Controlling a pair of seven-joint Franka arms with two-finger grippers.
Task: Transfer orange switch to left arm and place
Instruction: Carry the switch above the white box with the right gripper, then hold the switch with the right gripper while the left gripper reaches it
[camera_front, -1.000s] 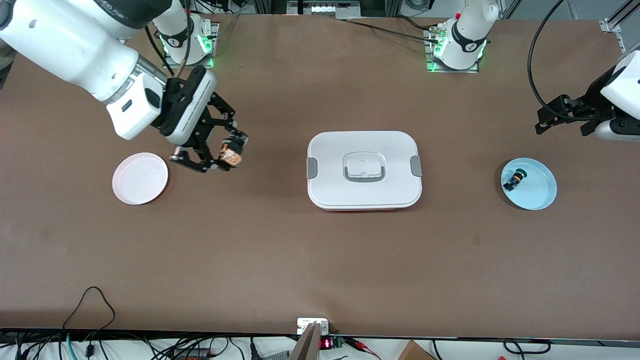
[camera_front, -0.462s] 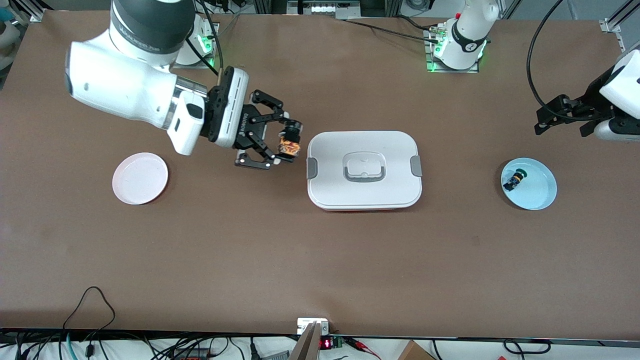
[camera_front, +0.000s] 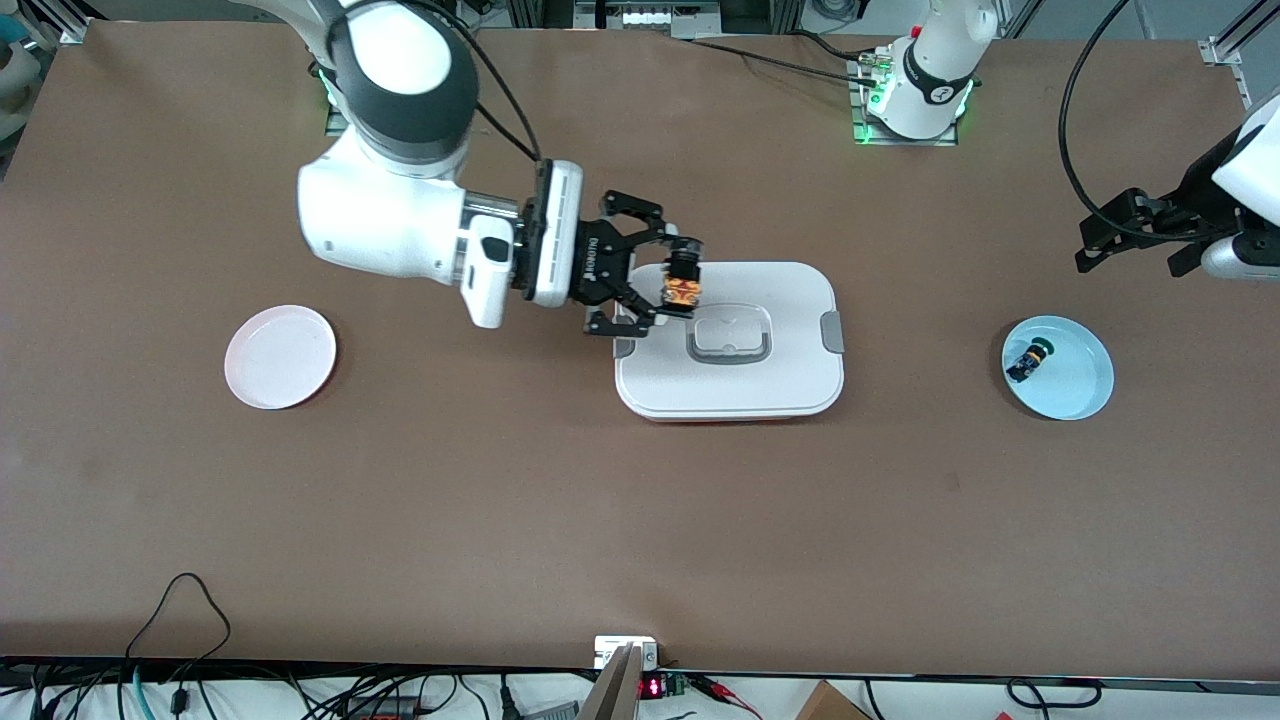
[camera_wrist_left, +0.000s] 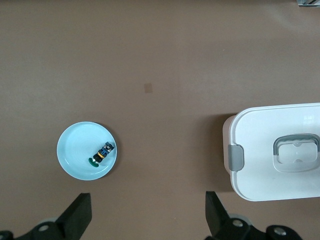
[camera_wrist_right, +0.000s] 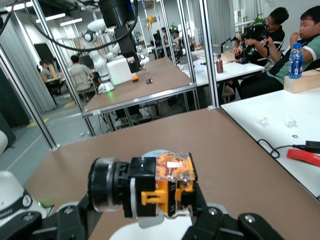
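While a white plate (camera_front: 280, 357) sits at the right arm's end of the surface (camera_front: 640, 520), the right hand (camera_front: 668, 283) pinches the orange switch (camera_front: 683, 291) over the box (camera_front: 729, 340). Near the blue plate (camera_front: 1058, 367) carrying a small blue-black part (camera_front: 1028, 359), the left hand (camera_front: 1135, 232) hangs with fingers spread.

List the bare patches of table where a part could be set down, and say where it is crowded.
Bare: between the pale pink round plate and the big white lidded box; between the box and the light blue round plate; the whole strip nearer the camera. Crowded: over the box, where the right tool holds the orange switch.
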